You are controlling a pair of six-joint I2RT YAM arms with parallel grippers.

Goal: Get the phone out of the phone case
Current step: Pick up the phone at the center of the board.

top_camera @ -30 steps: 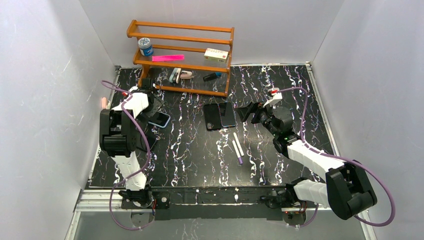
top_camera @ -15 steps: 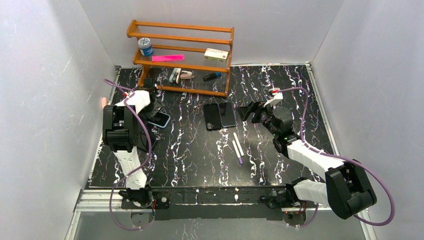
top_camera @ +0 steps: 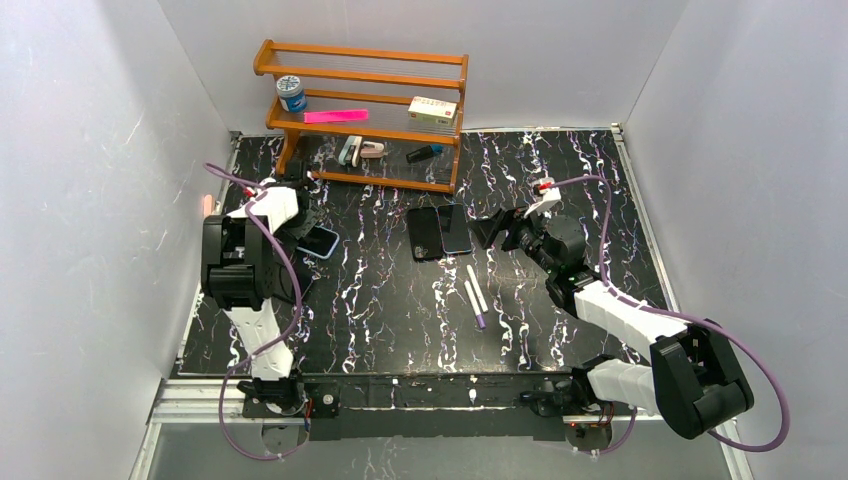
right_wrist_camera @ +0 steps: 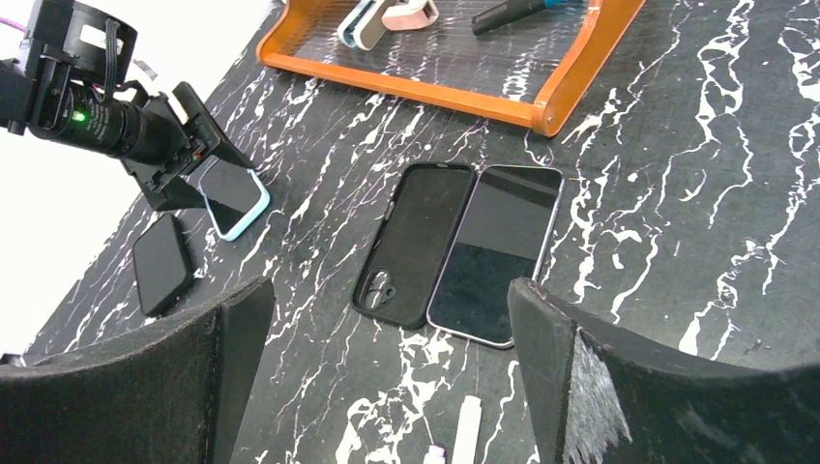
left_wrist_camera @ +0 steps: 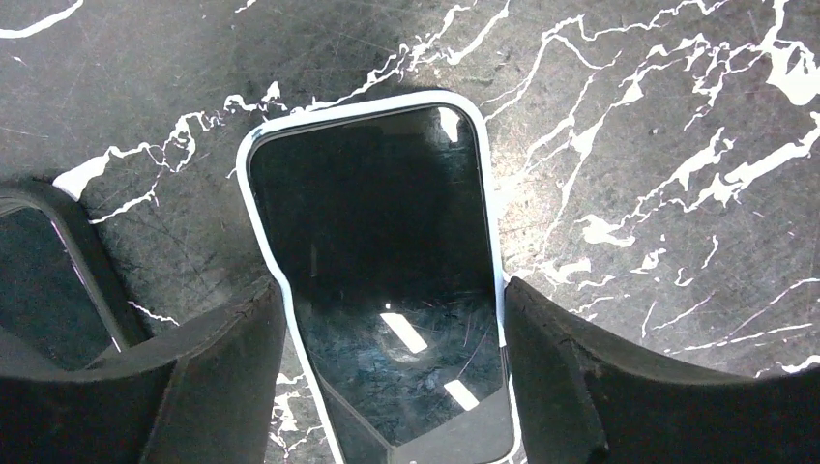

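Note:
A phone in a pale blue-white case [top_camera: 320,241] lies flat at the table's left. In the left wrist view the cased phone [left_wrist_camera: 377,222] lies screen up between my fingers. My left gripper [left_wrist_camera: 395,319] straddles its near end, both pads against the case's long sides. It also shows in the top view [top_camera: 300,222]. My right gripper [top_camera: 497,226] is open and empty. It hovers right of a bare phone [right_wrist_camera: 498,246] and an empty black case [right_wrist_camera: 416,242], which lie side by side mid-table.
A wooden shelf [top_camera: 360,130] with small items stands at the back. A black phone or case [right_wrist_camera: 161,263] lies at the far left, next to the cased phone. Two white pens [top_camera: 473,293] lie mid-table.
My left wrist swung slightly right and back again around the cased phone, which stayed almost in place. My right gripper edged a little left.

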